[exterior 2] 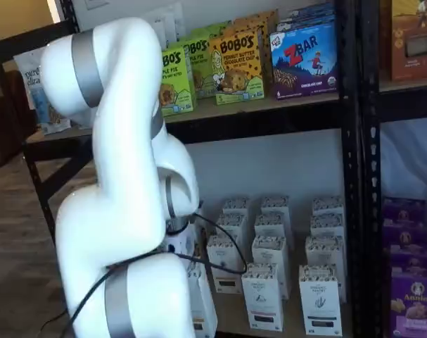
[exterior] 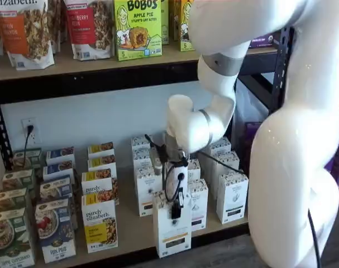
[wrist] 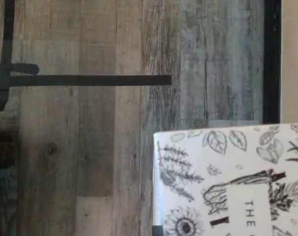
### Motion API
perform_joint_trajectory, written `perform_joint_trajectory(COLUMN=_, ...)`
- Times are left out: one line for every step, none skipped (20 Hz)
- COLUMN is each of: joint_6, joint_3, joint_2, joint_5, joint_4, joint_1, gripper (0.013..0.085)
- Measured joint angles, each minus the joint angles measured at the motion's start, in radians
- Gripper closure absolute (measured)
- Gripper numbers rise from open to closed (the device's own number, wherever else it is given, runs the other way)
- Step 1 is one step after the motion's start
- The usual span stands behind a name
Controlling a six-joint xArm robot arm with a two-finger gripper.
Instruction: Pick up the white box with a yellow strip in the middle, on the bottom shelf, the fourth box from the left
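The white box [exterior: 171, 229] is a tall white carton with a yellow-orange strip low on its front. It stands out at the front edge of the bottom shelf [exterior: 133, 231], ahead of the other cartons' rows. My gripper [exterior: 176, 205] comes down on the box's top, its black fingers shut on the box. The wrist view shows the box's top [wrist: 222, 177] with drawn plants on it, over wooden floor. In a shelf view the white arm hides the gripper, and only an edge of the box [exterior 2: 202, 303] shows.
Like white cartons [exterior: 232, 195] stand in rows behind and to the right. Purely elizabeth boxes [exterior: 100, 226] and cereal boxes [exterior: 55, 231] fill the left. Bobo's boxes [exterior: 137, 28] sit on the upper board. A black rack post [exterior 2: 350, 141] and purple boxes [exterior 2: 413, 296] stand to the right.
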Motion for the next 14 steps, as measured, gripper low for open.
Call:
perform_joint_trajectory(joint_6=0.008, joint_3=0.005, joint_2=-0.024, joint_5=0.02, joint_4=-0.007, joint_1=0.001, gripper=0.049)
perform_joint_trajectory(joint_6=0.015, joint_3=0.01, joint_2=-0.041, joint_5=0.033, joint_4=-0.014, joint_1=0.002, gripper=0.049)
perform_joint_trajectory(joint_6=0.03, joint_3=0.015, joint_2=-0.065, joint_5=0.053, joint_4=-0.029, joint_1=0.002, gripper=0.049)
perform_joint_trajectory(joint_6=0.035, joint_3=0.018, joint_2=-0.086, joint_5=0.07, joint_4=-0.034, joint_1=0.001, gripper=0.049)
perform_joint_trajectory(joint_6=0.035, joint_3=0.02, joint_2=-0.104, joint_5=0.088, joint_4=-0.034, joint_1=0.001, gripper=0.049)
perform_joint_trajectory(joint_6=0.036, joint_3=0.022, joint_2=-0.12, joint_5=0.101, joint_4=-0.036, joint_1=0.0, gripper=0.049)
perform_joint_trajectory(joint_6=0.034, joint_3=0.025, joint_2=-0.143, joint_5=0.117, joint_4=-0.035, joint_1=-0.002, gripper=0.049)
perform_joint_trajectory(joint_6=0.031, joint_3=0.025, joint_2=-0.153, joint_5=0.125, joint_4=-0.032, joint_1=-0.003, gripper=0.049)
perform_joint_trajectory(joint_6=0.023, joint_3=0.025, joint_2=-0.17, joint_5=0.14, joint_4=-0.024, joint_1=-0.005, gripper=0.049)
perform_joint_trajectory(joint_6=0.018, joint_3=0.024, joint_2=-0.185, joint_5=0.156, joint_4=-0.021, joint_1=-0.007, gripper=0.049)
perform_joint_trajectory(joint_6=0.02, joint_3=0.021, joint_2=-0.201, joint_5=0.175, joint_4=-0.024, joint_1=-0.01, gripper=0.049)
perform_joint_trajectory(joint_6=0.025, joint_3=0.019, joint_2=-0.21, joint_5=0.187, joint_4=-0.031, joint_1=-0.011, gripper=0.049)
perform_joint_trajectory(joint_6=0.028, joint_3=0.017, joint_2=-0.219, joint_5=0.199, joint_4=-0.036, joint_1=-0.012, gripper=0.049)
perform_joint_trajectory(joint_6=0.028, joint_3=0.014, joint_2=-0.226, joint_5=0.213, joint_4=-0.037, joint_1=-0.013, gripper=0.049)
